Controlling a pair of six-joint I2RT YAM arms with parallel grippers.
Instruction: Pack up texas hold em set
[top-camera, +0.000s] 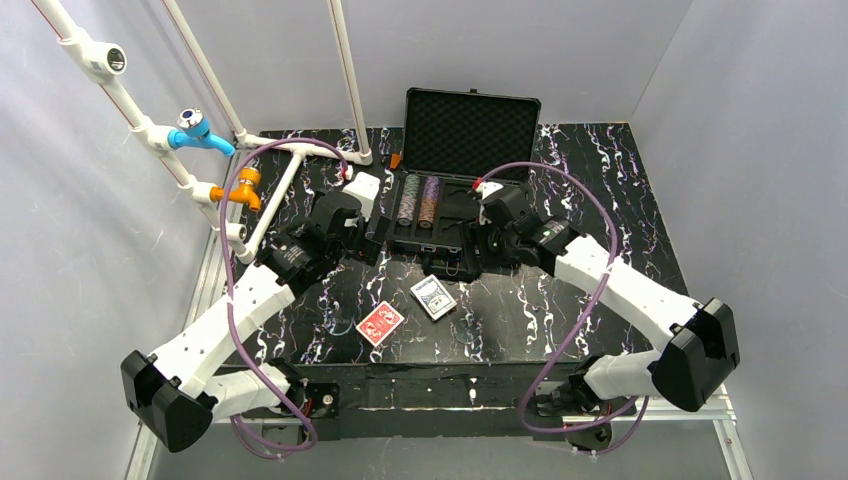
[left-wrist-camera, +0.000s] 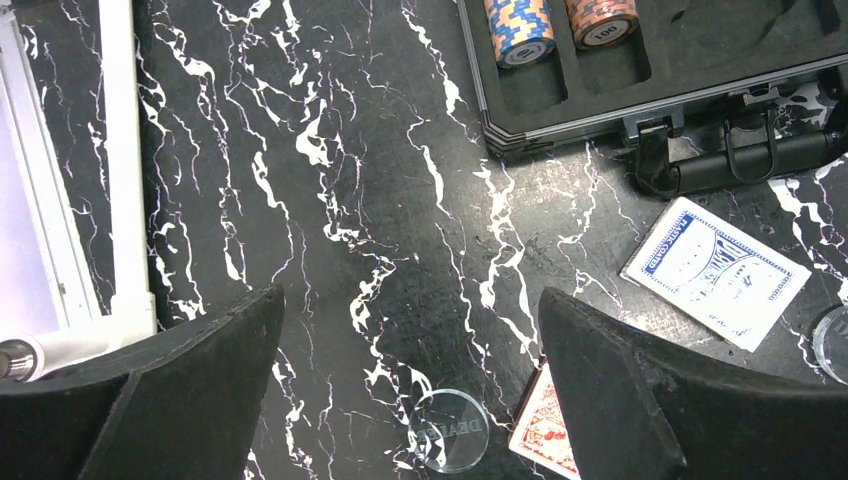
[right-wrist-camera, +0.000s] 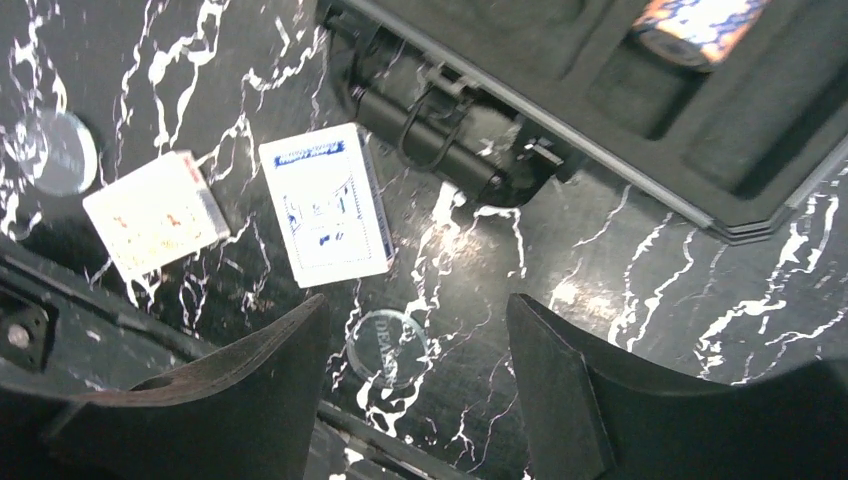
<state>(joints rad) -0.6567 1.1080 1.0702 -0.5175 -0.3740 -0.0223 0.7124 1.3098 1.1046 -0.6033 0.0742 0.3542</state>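
The black briefcase (top-camera: 470, 118) lies open at the back of the table. Three rows of striped poker chips (top-camera: 418, 200) rest in its foam base, also showing as chips (left-wrist-camera: 520, 25) in the left wrist view. The blue-backed deck (top-camera: 433, 297) and red-backed deck (top-camera: 380, 323) lie flat in front of the case. My left gripper (left-wrist-camera: 410, 300) hangs open over bare table left of the case, with the red deck (left-wrist-camera: 545, 425) by its right finger. Near the case handle (right-wrist-camera: 430, 140), my right gripper (right-wrist-camera: 415, 305) is open and holds nothing; the blue deck (right-wrist-camera: 325, 205) lies just beyond its left finger.
A clear round dealer button (left-wrist-camera: 450, 430) lies beside the red deck, and another dealer button (right-wrist-camera: 387, 348) lies between my right fingers on the table. A white pipe frame (top-camera: 290, 170) with coloured valves stands at the left. Grey walls enclose the table.
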